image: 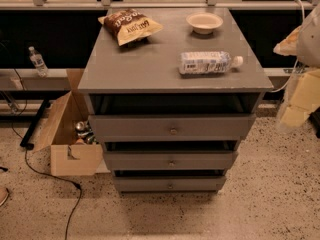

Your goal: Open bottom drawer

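Observation:
The grey cabinet [170,64] stands in the middle of the camera view with three drawers stacked in its front. The bottom drawer [150,184] is the lowest and narrowest-looking grey front, just above the floor, with a small round metal knob [170,186]. A thin dark gap shows above its front. My gripper [296,109] is a pale, blurred shape at the right edge of the view, beside the cabinet's top right corner. It is well above and to the right of the bottom drawer and touches nothing.
On the cabinet top lie a chip bag [129,25], a white bowl [204,22] and a plastic water bottle [207,62] on its side. An open cardboard box [70,134] with cans stands on the floor at the left, with a black cable [55,176] nearby. The middle drawer [150,160] and top drawer [140,127] sit above.

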